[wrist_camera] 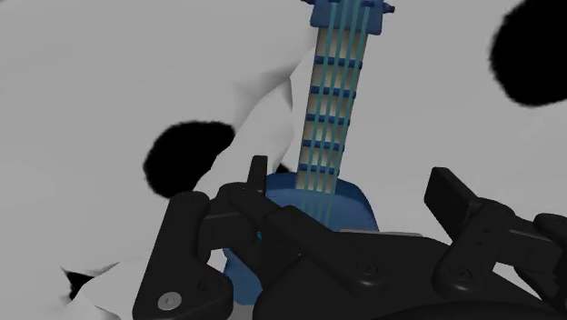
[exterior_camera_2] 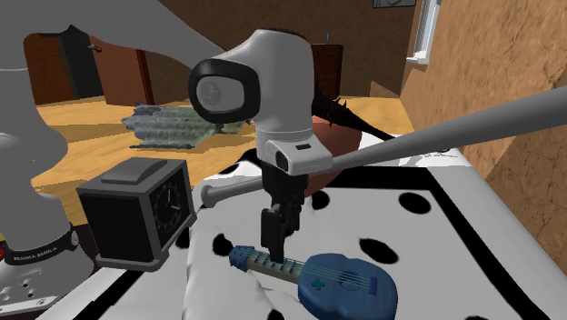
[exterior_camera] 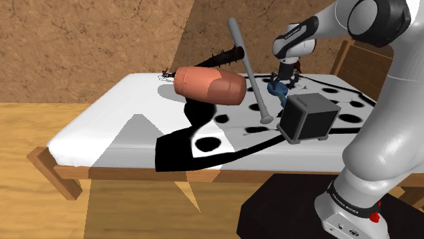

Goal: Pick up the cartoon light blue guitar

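Over the guitar's neck, fingers apart!
My gripper [exterior_camera_2: 273, 238] hangs with its 2 black fingers spread, clasping nothing; the smooth blue guitar [exterior_camera_2: 338, 280], rounded body and slim striped neck, lies flat just below on the rumpled white cover [exterior_camera_2: 472, 245] with black spots.

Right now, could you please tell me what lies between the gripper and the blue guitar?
Nothing: in the second exterior view the gripper hangs just over the guitar, at its neck, and the wrist view shows nothing between them.
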You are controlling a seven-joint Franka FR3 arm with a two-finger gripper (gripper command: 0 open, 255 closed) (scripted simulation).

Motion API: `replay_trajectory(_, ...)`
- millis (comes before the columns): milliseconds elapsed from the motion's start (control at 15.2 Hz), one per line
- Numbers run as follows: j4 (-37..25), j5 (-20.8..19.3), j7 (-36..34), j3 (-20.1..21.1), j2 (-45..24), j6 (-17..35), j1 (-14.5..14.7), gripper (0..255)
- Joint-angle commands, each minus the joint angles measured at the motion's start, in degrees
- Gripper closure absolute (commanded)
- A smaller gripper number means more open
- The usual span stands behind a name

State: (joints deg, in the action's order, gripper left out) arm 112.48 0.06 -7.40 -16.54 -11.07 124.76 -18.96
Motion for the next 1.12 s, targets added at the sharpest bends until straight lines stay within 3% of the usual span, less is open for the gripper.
replay_trajectory(0,-1.78,1.42,-0.34,-0.57,-2.43,1.11,-1.05,0)
replay_trajectory(594,0.47,2.5,0.19,-0.2,-5.39,6.2,-1.39,0)
replay_trajectory(660,0.63,2.46,0.19,-0.21,-5.27,6.26,-1.38,255)
replay_trajectory(1056,0.58,2.51,0.25,-0.21,-5.39,6.33,-1.42,255)
